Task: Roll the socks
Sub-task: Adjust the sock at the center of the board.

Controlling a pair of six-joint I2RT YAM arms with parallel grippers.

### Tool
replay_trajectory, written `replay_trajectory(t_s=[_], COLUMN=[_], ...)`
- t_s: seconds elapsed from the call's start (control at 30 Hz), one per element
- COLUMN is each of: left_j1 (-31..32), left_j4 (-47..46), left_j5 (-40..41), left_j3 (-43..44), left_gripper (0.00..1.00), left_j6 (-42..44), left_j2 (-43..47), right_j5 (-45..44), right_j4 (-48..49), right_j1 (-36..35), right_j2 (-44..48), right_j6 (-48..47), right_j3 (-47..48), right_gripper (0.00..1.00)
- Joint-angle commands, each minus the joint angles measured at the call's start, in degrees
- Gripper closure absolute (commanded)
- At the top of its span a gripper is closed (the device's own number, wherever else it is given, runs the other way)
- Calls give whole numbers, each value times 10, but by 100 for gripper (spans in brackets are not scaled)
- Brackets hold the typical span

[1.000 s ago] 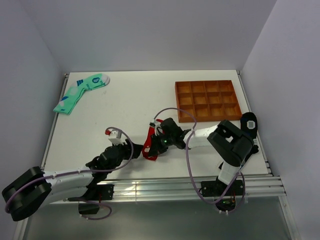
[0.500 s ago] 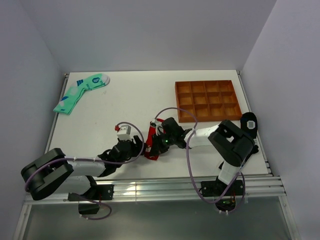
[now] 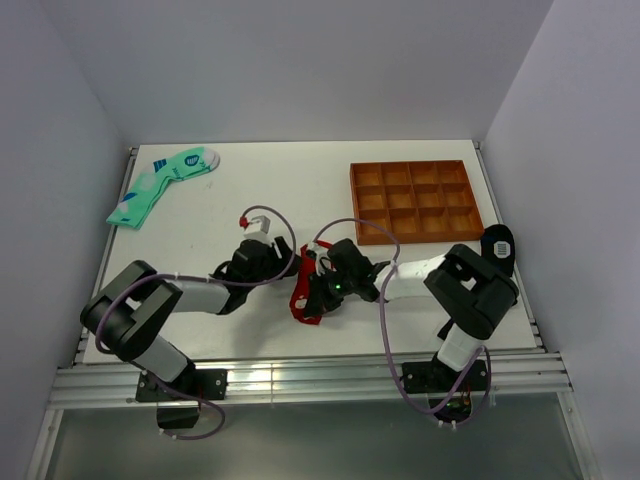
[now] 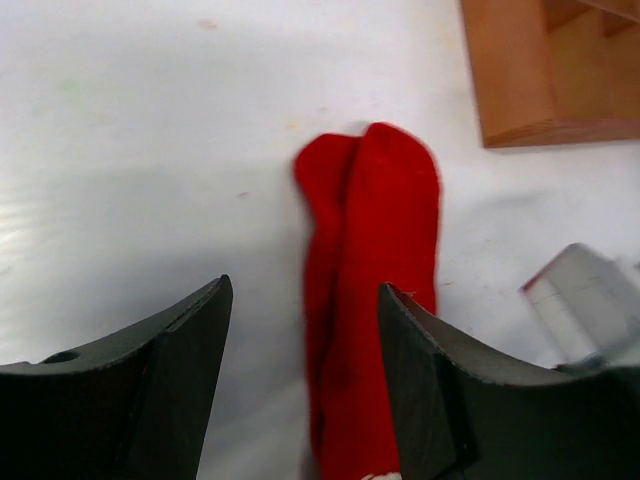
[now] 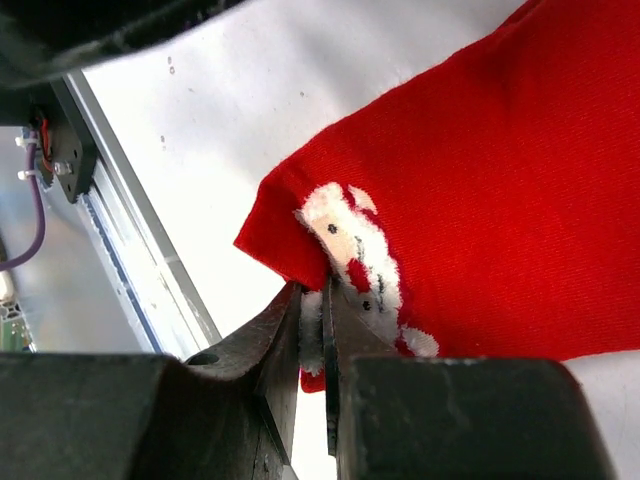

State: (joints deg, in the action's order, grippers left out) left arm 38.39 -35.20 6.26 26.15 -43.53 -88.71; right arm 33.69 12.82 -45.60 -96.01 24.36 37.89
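Observation:
The red socks (image 3: 301, 291) lie stacked as a narrow strip on the white table, just ahead of the arms. In the left wrist view the socks (image 4: 380, 260) run away from the camera, toe end far. My left gripper (image 4: 305, 290) is open and straddles their near part without touching; from above the left gripper (image 3: 284, 267) sits at their left side. My right gripper (image 5: 313, 290) is shut on the socks' (image 5: 500, 180) end with the white figure (image 5: 355, 245), pinching the fabric edge. From above the right gripper (image 3: 320, 290) is at their right side.
A brown compartment tray (image 3: 358, 205) stands at the back right, and its corner (image 4: 520, 70) shows beyond the socks. A mint-green sock (image 3: 160, 185) lies at the back left. A black sock (image 3: 498, 246) rests near the right edge. The metal front rail (image 5: 130, 260) runs close by.
My left arm has swung from the front left up to the socks, its open gripper now over them. The right gripper has kept its hold and shifted slightly right.

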Motion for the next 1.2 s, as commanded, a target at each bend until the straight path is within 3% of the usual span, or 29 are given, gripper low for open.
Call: replay_trajectory(t_s=[0.0, 0.17, 0.73, 1.0, 1.1, 1.17], left_j1=[-4, -24, -30, -30, -30, -30], left_j4=[-18, 27, 105, 173, 179, 183], left_j5=[-85, -131, -153, -115, -103, -91], left_j3=[51, 119, 195, 229, 232, 231], left_gripper=[34, 36, 39, 61, 73, 87], left_j6=[37, 48, 107, 127, 122, 117], left_j2=[-21, -80, -161, -187, -196, -198], right_j5=[-9, -11, -27, -33, -37, -42], right_j4=[3, -2, -22, -21, -20, -23], right_j1=[-4, -4, -4, -4, -4, -4], right_j2=[27, 35, 52, 51, 51, 53], right_j6=[-10, -11, -19, -19, -19, -19], right_j3=[-12, -15, -19, -17, -18, -18], right_gripper=[84, 85, 85, 85, 85, 85])
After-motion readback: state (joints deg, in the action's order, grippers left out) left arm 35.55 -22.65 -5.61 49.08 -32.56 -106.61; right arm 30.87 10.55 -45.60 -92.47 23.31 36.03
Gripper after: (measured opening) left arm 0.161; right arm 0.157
